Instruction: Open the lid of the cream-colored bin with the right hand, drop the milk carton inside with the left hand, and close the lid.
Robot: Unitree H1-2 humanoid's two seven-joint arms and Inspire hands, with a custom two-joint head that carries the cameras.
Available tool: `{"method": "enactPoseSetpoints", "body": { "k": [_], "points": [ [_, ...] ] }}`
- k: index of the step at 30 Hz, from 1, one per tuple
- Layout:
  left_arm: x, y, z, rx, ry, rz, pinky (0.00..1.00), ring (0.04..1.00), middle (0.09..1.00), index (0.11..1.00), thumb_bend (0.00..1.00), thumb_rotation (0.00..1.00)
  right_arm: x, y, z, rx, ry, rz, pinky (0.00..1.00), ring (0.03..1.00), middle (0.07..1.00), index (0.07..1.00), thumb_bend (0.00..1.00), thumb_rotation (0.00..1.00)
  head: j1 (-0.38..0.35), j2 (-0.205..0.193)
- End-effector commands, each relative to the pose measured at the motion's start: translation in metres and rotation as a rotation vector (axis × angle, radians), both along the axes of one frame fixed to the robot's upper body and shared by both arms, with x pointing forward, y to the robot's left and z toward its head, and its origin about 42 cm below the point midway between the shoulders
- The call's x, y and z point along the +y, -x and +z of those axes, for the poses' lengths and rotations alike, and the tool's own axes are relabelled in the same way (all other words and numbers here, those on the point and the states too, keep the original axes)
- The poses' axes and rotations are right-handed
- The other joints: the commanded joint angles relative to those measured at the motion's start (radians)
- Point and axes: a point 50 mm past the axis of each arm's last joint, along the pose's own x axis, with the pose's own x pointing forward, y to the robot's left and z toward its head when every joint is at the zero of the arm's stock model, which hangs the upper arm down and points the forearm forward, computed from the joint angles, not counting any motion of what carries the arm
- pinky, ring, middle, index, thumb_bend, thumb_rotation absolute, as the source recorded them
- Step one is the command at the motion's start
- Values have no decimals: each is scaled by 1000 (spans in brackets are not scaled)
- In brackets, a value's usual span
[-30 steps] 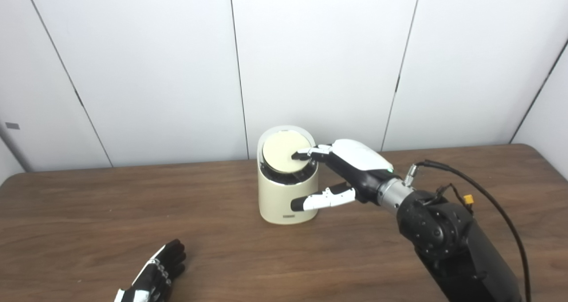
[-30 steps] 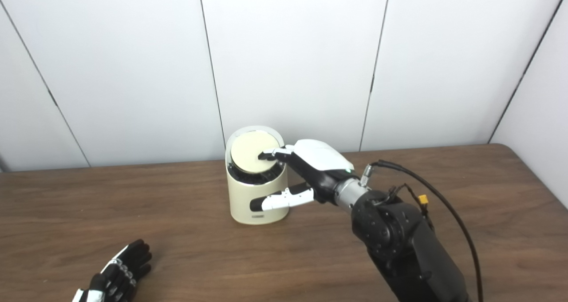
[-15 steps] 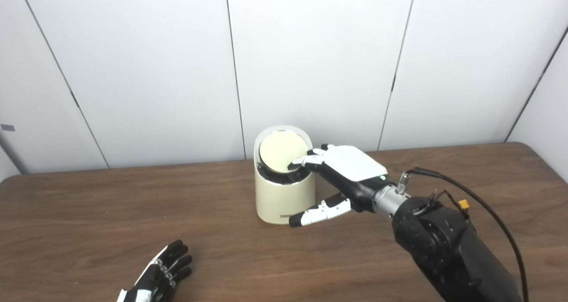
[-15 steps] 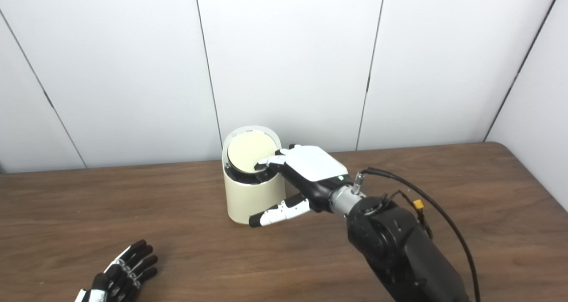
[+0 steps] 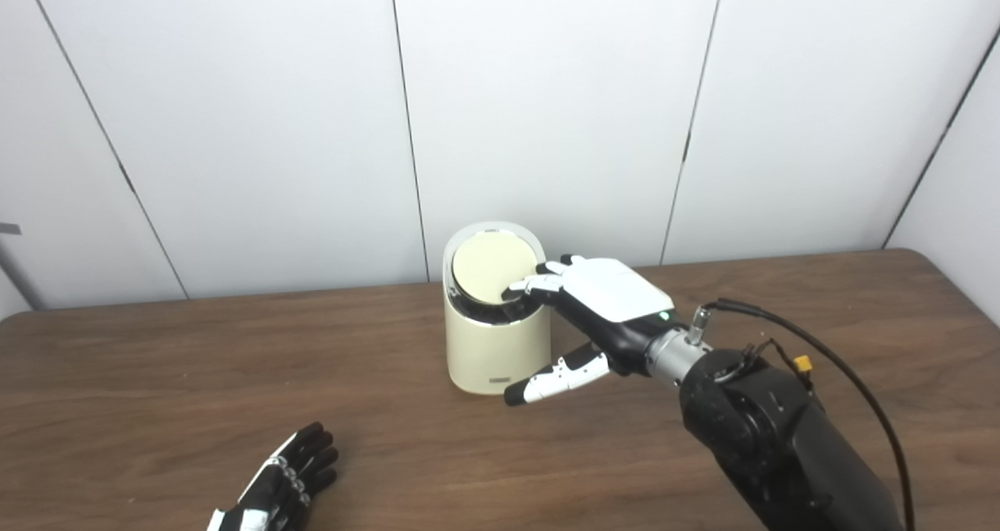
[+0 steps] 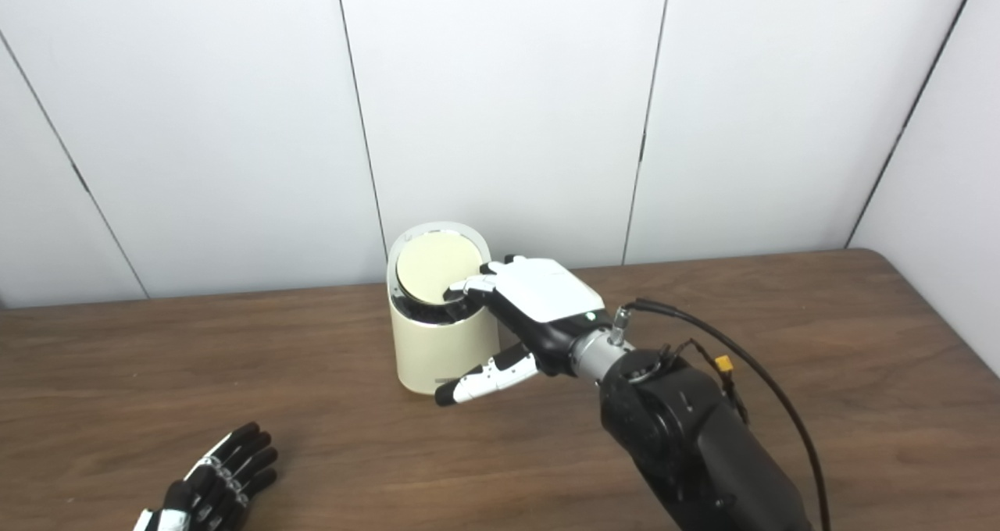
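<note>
My right hand's fingers (image 5: 525, 287), spread, press on the front rim of the tilted lid (image 5: 492, 267) of the cream-colored bin (image 5: 494, 343), thumb hanging free beside its wall. My right hand (image 5: 601, 304) reaches across the desk (image 5: 156, 375). My left hand (image 5: 277, 488) hovers near the front edge, fingers together and empty.

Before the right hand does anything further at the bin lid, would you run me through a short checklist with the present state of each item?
1. Right hand fingertips at the lid edge: ok.
2. Lid shut flat: not ok, it sits tilted with a dark gap below.
3. Cream-colored bin upright on the table: ok.
4. Left hand open, holding nothing: ok.
5. Milk carton inside the bin: cannot tell, none in view.
</note>
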Motion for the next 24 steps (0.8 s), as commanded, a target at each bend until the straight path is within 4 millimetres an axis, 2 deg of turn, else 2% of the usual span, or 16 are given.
{"method": "enactPoseSetpoints", "body": {
  "k": [1, 8, 12, 15, 19, 24],
  "points": [
    [-1, -3, 14, -58, -9, -12, 880, 873, 880, 899, 790, 860, 0, -2, -19, 106, 34, 4, 1000, 947, 849, 835, 808, 714, -1, 0],
    [-1, -4, 13, -65, -11, -14, 870, 861, 879, 903, 780, 870, -2, 2, -14, 78, -5, 26, 1000, 943, 844, 838, 811, 711, 1, -1],
    [-2, -3, 13, -62, -9, -22, 881, 862, 877, 905, 774, 866, -2, 6, -8, -12, -94, 38, 984, 919, 833, 819, 813, 719, 1, 0],
    [-3, -4, 13, -57, -5, -27, 892, 869, 883, 909, 777, 862, -2, 6, -4, -88, -167, 29, 958, 892, 821, 803, 770, 683, -1, -1],
    [-4, -4, 12, -55, -1, -26, 907, 879, 889, 913, 774, 851, -2, 5, 1, -151, -219, 22, 993, 920, 843, 834, 719, 673, -3, -2],
    [-4, -5, 10, -52, -2, -25, 913, 879, 887, 914, 769, 853, -3, 2, 4, -191, -245, 19, 999, 923, 830, 849, 706, 658, -3, -5]
  ]
}}
